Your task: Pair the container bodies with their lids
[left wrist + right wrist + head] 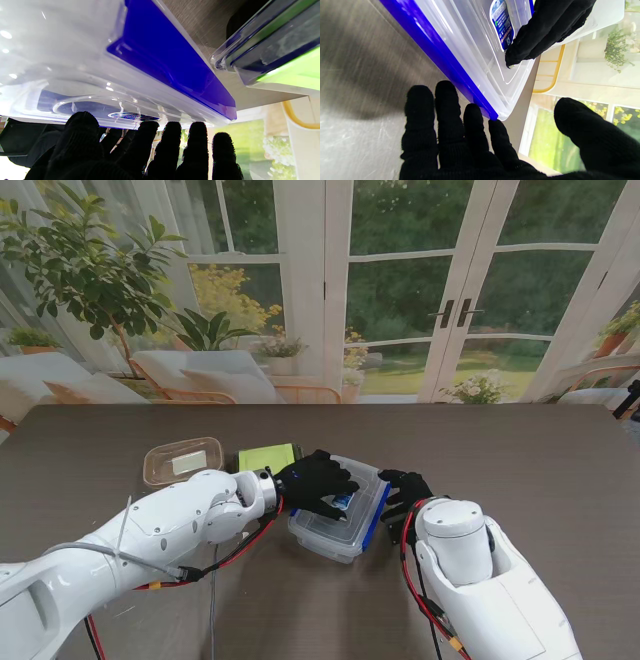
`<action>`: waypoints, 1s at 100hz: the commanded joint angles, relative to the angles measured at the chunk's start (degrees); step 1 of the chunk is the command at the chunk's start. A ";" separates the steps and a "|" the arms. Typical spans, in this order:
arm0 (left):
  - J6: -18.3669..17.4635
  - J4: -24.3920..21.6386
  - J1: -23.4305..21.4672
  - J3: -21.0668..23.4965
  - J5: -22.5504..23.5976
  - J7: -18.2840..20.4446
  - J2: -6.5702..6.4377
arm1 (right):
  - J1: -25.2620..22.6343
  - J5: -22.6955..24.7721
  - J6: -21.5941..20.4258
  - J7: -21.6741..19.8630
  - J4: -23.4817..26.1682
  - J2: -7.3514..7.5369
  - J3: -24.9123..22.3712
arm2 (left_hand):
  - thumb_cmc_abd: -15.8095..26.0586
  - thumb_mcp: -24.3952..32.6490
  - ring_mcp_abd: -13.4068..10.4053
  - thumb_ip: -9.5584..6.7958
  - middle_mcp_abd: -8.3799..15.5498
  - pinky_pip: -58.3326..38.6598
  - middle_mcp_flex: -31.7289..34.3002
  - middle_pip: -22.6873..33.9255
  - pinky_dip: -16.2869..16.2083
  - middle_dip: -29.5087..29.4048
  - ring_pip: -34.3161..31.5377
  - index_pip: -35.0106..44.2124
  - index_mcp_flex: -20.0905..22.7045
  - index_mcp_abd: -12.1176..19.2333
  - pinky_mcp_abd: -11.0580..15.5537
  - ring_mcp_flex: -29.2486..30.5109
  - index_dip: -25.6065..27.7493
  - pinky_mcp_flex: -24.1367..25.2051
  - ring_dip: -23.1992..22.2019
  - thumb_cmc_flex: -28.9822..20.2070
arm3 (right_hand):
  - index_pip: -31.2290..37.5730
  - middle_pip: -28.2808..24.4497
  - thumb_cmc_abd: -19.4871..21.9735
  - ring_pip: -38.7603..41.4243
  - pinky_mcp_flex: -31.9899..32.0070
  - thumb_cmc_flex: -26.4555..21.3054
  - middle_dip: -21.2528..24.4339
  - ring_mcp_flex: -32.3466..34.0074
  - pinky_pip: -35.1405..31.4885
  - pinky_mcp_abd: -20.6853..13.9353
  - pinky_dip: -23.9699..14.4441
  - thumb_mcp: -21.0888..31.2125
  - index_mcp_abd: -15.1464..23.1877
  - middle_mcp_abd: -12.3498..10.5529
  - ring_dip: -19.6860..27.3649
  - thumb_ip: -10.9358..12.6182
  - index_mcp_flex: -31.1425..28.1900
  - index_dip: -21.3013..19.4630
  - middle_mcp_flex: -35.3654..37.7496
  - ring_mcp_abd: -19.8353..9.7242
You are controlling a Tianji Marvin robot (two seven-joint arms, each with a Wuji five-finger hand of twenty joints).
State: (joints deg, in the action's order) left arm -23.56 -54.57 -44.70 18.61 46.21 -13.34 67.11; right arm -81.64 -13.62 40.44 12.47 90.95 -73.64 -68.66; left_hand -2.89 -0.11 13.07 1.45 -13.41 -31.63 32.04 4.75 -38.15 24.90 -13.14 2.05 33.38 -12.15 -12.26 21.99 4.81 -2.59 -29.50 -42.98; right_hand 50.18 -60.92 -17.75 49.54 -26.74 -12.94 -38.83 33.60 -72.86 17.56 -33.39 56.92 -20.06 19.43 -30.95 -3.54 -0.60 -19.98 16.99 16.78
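A clear box (330, 532) with a blue-clipped clear lid (362, 485) stands mid-table. My left hand (315, 480) lies flat on that lid, fingers spread, holding nothing. The left wrist view shows the lid (75, 62) and its blue side clip (170, 62) right against my left fingers (172, 140). My right hand (405, 490) is open at the box's right side. In the right wrist view its fingertips (475, 117) nearly touch the blue clip (440, 57), and the left hand's fingers (545, 27) rest by the lid's blue label (502, 25).
A green-topped container (268, 457) sits just left of the box, close behind my left hand, and shows as a green edge (287, 50) in the left wrist view. A shallow clear container (182, 460) lies farther left. The table's far edge meets the windows.
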 commanded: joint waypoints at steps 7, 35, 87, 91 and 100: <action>-0.11 1.87 -1.37 -1.20 0.55 2.27 0.34 | -0.15 -0.38 -0.98 -1.93 1.55 -0.91 1.00 | -0.95 -0.84 -1.18 -0.55 0.37 1.58 2.38 3.07 -0.88 0.31 0.29 3.15 3.99 4.11 1.47 -0.99 1.98 1.61 0.30 -0.27 | 9.09 -0.30 -1.48 0.34 10.99 -0.23 -0.07 -0.65 0.67 -2.44 -0.63 -0.72 5.87 -4.39 0.67 -0.83 -4.53 -4.42 -0.69 -1.56; 0.23 1.66 -1.61 -1.19 0.44 2.53 0.30 | -0.52 1.58 -3.67 -3.08 1.47 -0.09 1.79 | -0.83 -0.64 -1.10 -0.64 0.19 1.62 2.18 3.02 -0.87 0.28 0.30 3.23 4.31 4.16 1.49 -1.16 2.06 1.73 0.29 -0.58 | 9.65 -0.30 -1.67 0.09 10.36 -0.18 -0.01 0.25 0.87 -3.31 -0.44 -0.49 6.13 -4.39 1.02 -0.82 -4.58 -5.03 -0.24 -2.05; -0.33 2.80 -1.18 -1.96 0.06 1.89 0.85 | -1.19 3.63 -7.09 -3.68 2.27 0.65 2.72 | -1.53 0.68 -1.21 -0.95 0.23 1.78 2.17 3.03 -0.84 0.26 0.33 3.15 4.45 4.00 1.56 -1.13 1.93 1.84 0.31 -2.00 | 12.48 0.02 -2.01 0.58 8.37 -0.04 0.12 2.53 0.13 -4.02 0.33 0.12 6.05 -4.73 1.29 -0.85 -4.71 -6.31 1.93 -2.48; -0.43 2.93 -1.16 -2.00 -0.02 1.86 0.91 | -1.16 3.82 -7.35 -3.81 2.22 0.73 2.78 | -1.59 0.73 -1.20 -0.93 0.28 1.79 2.16 3.02 -0.84 0.26 0.34 3.21 4.58 4.02 1.50 -1.15 1.94 1.84 0.31 -1.95 | 12.80 0.05 -2.09 0.63 8.15 -0.06 0.15 2.87 0.03 -3.91 0.39 0.18 5.90 -4.72 1.31 -0.86 -4.77 -6.40 2.40 -2.44; -0.62 3.24 -1.07 -2.15 -0.16 1.68 1.07 | -1.10 4.84 -8.09 -4.31 2.17 1.03 2.99 | -1.54 0.91 -1.23 -0.92 0.22 1.88 2.11 3.00 -0.82 0.25 0.39 3.19 4.52 4.23 1.52 -1.26 1.93 1.90 0.32 -1.83 | 13.19 0.16 -2.09 0.77 7.40 0.09 0.22 4.01 -0.37 -3.75 0.48 0.22 5.82 -4.90 1.37 -0.87 -5.33 -6.45 3.66 -2.38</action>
State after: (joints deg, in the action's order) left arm -24.00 -53.17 -44.27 17.86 45.45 -14.24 67.74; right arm -83.02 -9.06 33.85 10.14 91.56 -71.63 -66.67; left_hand -2.29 -0.11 13.04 1.45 -14.00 -31.62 32.03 4.53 -38.19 24.86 -13.14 1.54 33.39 -12.87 -12.23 21.85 4.84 -2.58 -29.50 -42.98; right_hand 61.82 -59.59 -17.75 49.59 -26.74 -12.94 -38.84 34.23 -72.77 16.70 -33.39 56.92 -15.55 27.10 -30.35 -3.54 -4.55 -24.61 16.19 17.82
